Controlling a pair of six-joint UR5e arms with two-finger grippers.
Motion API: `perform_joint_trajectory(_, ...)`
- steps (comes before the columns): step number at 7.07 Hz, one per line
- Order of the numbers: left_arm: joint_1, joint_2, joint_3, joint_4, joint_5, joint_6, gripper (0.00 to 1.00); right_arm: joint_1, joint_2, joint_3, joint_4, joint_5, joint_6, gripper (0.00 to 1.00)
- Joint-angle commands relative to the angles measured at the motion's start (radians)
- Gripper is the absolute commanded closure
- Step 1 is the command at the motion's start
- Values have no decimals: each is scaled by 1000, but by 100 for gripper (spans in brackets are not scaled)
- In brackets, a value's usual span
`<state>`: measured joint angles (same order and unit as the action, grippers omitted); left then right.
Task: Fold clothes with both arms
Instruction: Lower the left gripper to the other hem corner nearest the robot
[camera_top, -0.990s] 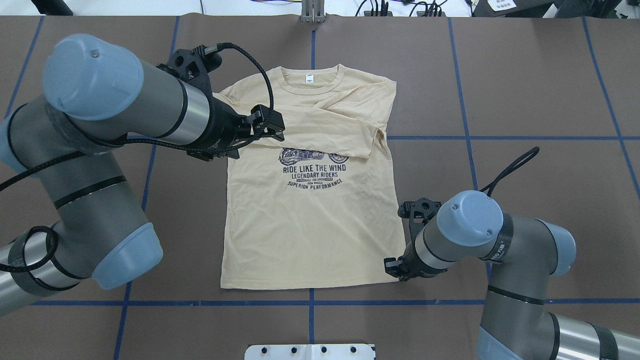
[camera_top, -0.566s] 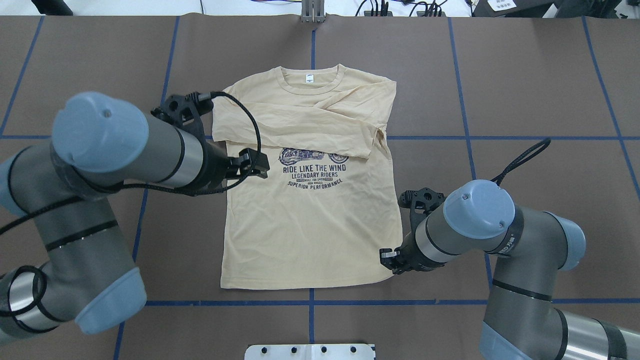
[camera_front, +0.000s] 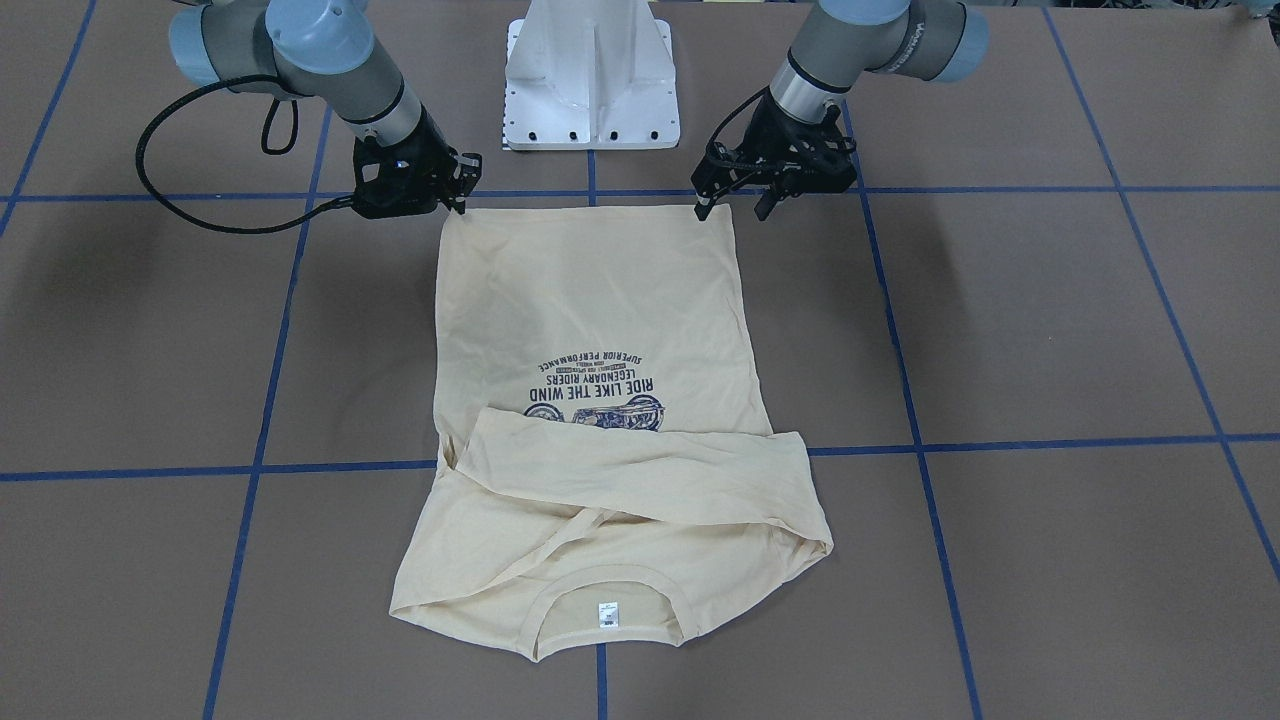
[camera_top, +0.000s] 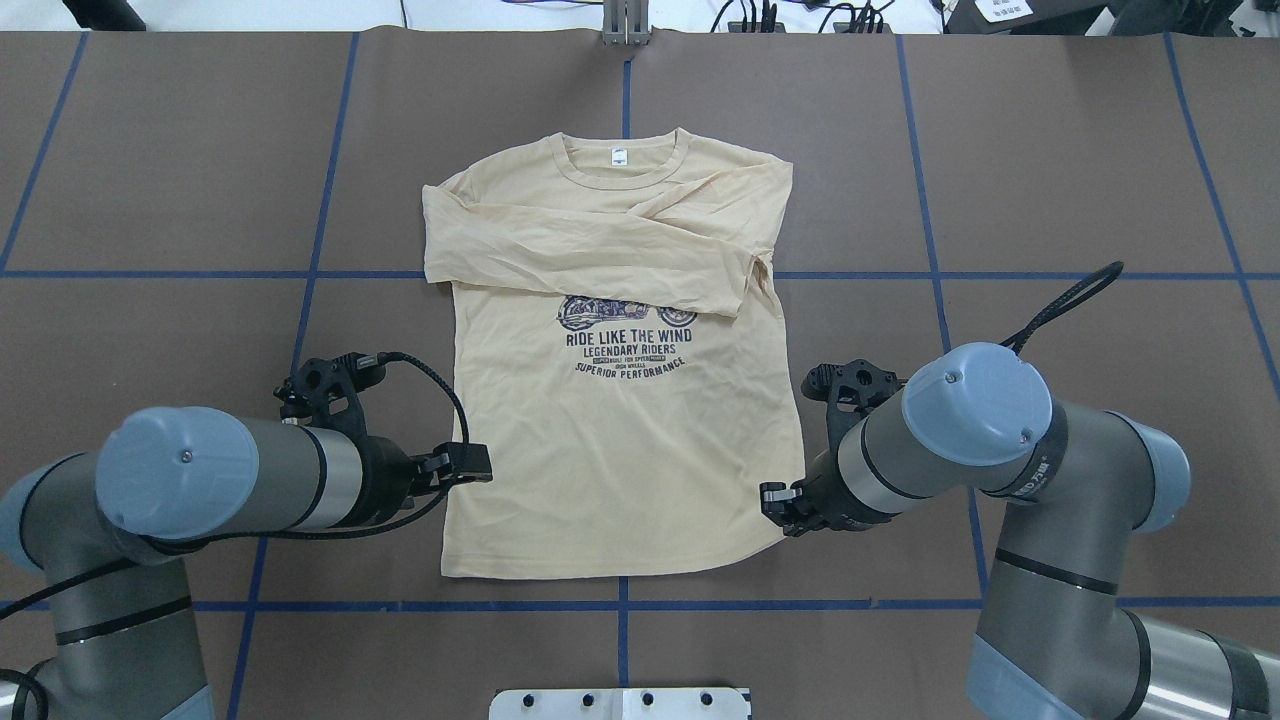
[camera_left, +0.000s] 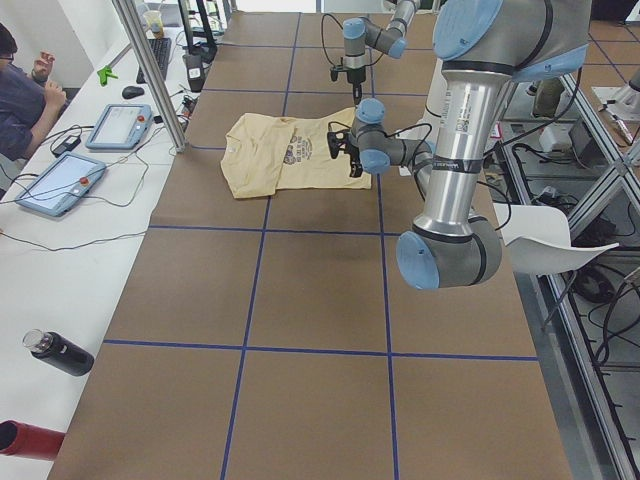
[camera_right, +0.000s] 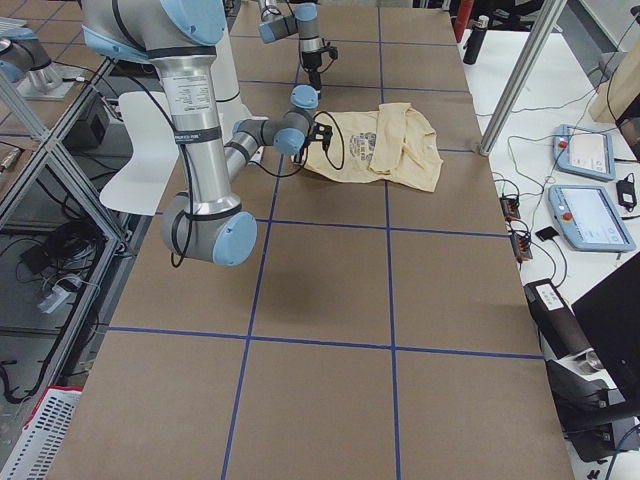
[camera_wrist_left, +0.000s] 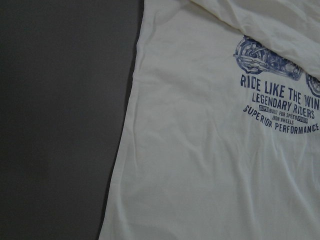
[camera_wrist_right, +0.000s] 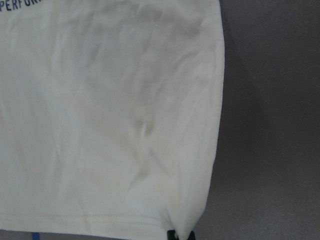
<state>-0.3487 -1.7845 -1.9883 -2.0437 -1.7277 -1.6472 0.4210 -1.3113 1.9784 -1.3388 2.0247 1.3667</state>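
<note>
Now the shirt lies mostly flat on the table, sleeves folded across its chest. The right gripper, jaws narrow, pinches the hem corner at its tips. The left gripper stands wide open, the other hem corner just below it.

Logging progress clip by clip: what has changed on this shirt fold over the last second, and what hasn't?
The left gripper pulled back from over the folded sleeves toward the robot. It now sits by the left edge of the T-shirt, near the hem, jaws open. The right gripper rose a little, lifting the right hem corner. The rest of the T-shirt lies as before, sleeves folded across the chest.
</note>
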Motion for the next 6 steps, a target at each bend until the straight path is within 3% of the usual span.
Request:
perform_joint_trajectory(1, 74, -33, 48, 69, 22, -29, 5, 8, 0, 2, 0, 0, 0, 100)
perform_joint_trajectory(4, 76, -44, 60, 103, 22, -29, 18, 10, 1, 3, 0, 3, 0, 100)
perform_joint_trajectory(6, 83, -46, 75, 105, 23, -28, 21, 13, 1, 3, 0, 3, 0, 100)
